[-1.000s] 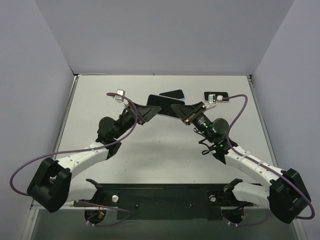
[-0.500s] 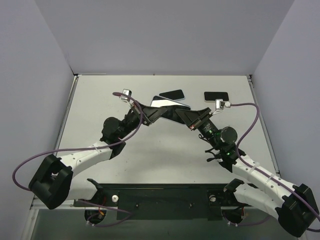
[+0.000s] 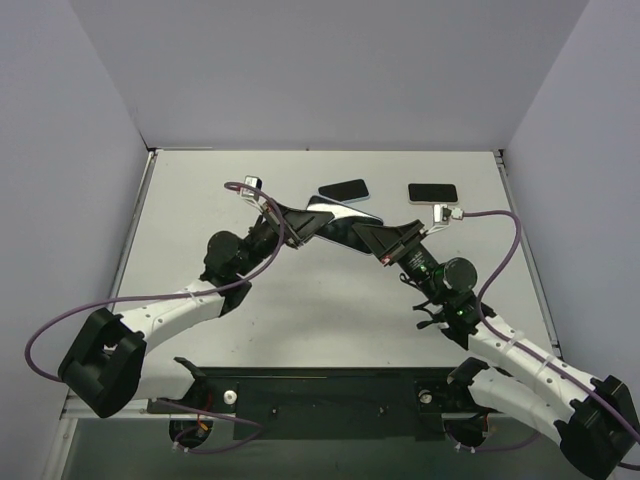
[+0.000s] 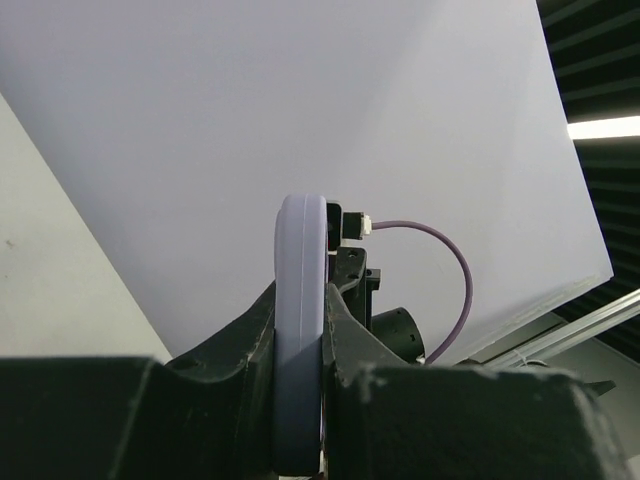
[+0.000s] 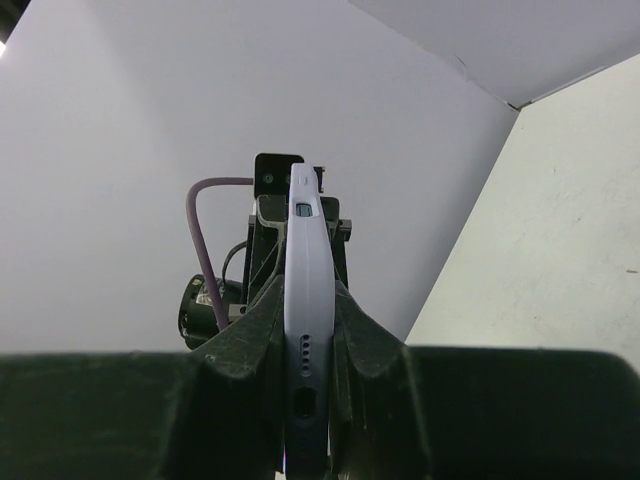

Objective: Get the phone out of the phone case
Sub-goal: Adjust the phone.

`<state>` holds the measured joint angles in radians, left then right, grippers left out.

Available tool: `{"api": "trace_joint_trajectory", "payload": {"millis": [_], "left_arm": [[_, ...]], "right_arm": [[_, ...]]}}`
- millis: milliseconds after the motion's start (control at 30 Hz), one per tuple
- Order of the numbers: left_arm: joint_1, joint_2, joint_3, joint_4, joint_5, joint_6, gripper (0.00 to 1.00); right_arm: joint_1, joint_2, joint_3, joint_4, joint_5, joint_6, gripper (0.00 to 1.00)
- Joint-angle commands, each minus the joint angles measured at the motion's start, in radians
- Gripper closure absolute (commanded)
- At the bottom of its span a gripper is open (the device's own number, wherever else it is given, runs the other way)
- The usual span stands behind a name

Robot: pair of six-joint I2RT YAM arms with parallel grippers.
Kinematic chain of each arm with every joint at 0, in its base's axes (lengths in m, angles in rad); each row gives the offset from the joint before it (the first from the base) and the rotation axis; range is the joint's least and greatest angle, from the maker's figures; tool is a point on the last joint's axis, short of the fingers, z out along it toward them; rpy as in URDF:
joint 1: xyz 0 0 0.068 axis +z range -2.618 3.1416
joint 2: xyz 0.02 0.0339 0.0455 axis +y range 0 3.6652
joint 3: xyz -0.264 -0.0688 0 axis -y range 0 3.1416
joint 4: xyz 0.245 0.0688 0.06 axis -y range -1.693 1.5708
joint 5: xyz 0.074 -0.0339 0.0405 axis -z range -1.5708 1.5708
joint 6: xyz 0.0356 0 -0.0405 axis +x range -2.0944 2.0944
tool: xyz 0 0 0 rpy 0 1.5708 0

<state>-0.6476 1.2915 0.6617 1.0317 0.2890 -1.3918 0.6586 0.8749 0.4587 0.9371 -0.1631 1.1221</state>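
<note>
A phone in a pale lilac case [image 3: 340, 216] is held in the air between both arms, above the far middle of the table. My left gripper [image 3: 303, 221] is shut on its left end; in the left wrist view the case edge [image 4: 300, 340] is pinched between the black fingers. My right gripper [image 3: 375, 236] is shut on its right end; in the right wrist view the case's bottom edge with port holes [image 5: 308, 330] sits between the fingers. The phone is still inside the case.
Two other dark phones lie flat on the table at the back: one [image 3: 344, 189] at the middle, one [image 3: 432, 192] to the right. White walls enclose the table on three sides.
Both grippers have lifted the cased phone off the table and tilted it, the arms stretching toward the far middle. The right arm has moved slightly right and toward the near edge.
</note>
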Motion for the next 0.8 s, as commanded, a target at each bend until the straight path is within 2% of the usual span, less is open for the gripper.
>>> {"api": "trace_joint_trajectory", "payload": {"millis": [0,33,67,100,133,167,200,233,267,367,467,533,600,667,733,767], "left_arm": [[0.019,-0.027,0.081,0.12,-0.018,-0.003,0.86],[0.029,-0.034,0.082,0.114,-0.001,-0.004,0.89],[0.037,-0.037,0.09,0.091,0.015,0.005,0.92],[0.055,-0.044,0.099,0.074,0.062,0.014,0.95],[0.066,-0.05,0.111,0.027,0.085,0.036,1.0],[0.083,-0.061,0.119,0.002,0.145,0.046,1.0],[0.094,-0.063,0.133,-0.048,0.185,0.077,1.0],[0.11,-0.072,0.142,-0.073,0.249,0.088,1.0],[0.117,-0.072,0.154,-0.097,0.295,0.117,1.0],[0.123,-0.063,0.205,-0.214,0.477,0.184,1.0],[0.121,-0.044,0.236,-0.28,0.608,0.232,1.0],[0.124,-0.049,0.236,-0.324,0.631,0.255,1.0],[0.121,-0.067,0.242,-0.366,0.647,0.29,1.0],[0.12,-0.078,0.251,-0.395,0.656,0.313,1.0],[0.121,-0.081,0.272,-0.444,0.657,0.342,1.0],[0.121,-0.081,0.289,-0.465,0.657,0.355,1.0]], "right_arm": [[0.012,-0.01,0.029,-0.039,-0.039,-0.05,0.98],[0.012,-0.005,0.041,-0.073,-0.059,-0.07,0.85],[0.01,-0.004,0.075,-0.155,-0.071,-0.083,0.77],[0.007,-0.005,0.096,-0.228,-0.1,-0.129,0.61],[-0.004,-0.005,0.154,-0.395,-0.117,-0.168,0.56],[-0.008,0.005,0.228,-0.473,-0.163,-0.245,0.52],[-0.026,0.018,0.254,-0.627,-0.189,-0.295,0.51],[-0.036,0.024,0.303,-0.674,-0.263,-0.367,0.48],[-0.06,0.039,0.326,-0.76,-0.309,-0.392,0.48],[-0.115,0.068,0.397,-0.874,-0.52,-0.49,0.49],[-0.139,0.073,0.406,-0.882,-0.61,-0.516,0.49],[-0.143,0.079,0.422,-0.885,-0.677,-0.525,0.49],[-0.137,0.093,0.436,-0.868,-0.716,-0.518,0.54],[-0.123,0.104,0.437,-0.828,-0.743,-0.493,0.65],[-0.1,0.113,0.439,-0.782,-0.766,-0.47,0.8],[-0.082,0.116,0.439,-0.758,-0.768,-0.467,0.83]]}}
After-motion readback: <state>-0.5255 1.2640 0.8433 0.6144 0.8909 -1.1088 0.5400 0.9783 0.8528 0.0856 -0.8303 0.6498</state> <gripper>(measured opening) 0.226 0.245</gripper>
